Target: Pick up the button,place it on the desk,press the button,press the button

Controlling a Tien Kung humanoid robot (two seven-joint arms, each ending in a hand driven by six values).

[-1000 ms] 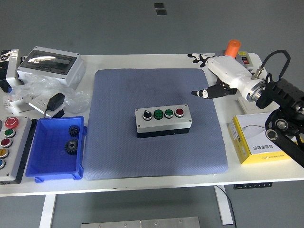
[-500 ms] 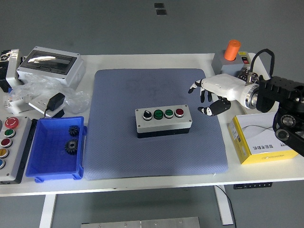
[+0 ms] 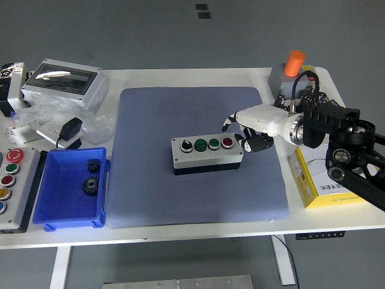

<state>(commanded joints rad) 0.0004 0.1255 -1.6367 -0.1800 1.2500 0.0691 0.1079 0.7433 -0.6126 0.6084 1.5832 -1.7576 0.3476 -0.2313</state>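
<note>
The grey button box lies on the blue-grey mat at the table's middle. Its top carries a black selector knob, two green buttons and a red button. My right hand, white with black fingertips, comes in from the right and hovers at the box's right end, just beside the red button. Its fingers are spread and hold nothing. I cannot tell whether it touches the box. My left arm is out of view.
A blue bin holding two black gears stands at the front left, beside a push-button panel. A grey enclosure and plastic bags lie at the back left. A yellow box and a grey box with an orange knob stand at the right.
My right hand has moved left and down from the mat's back right edge to the right end of the button box. The box has not moved.
</note>
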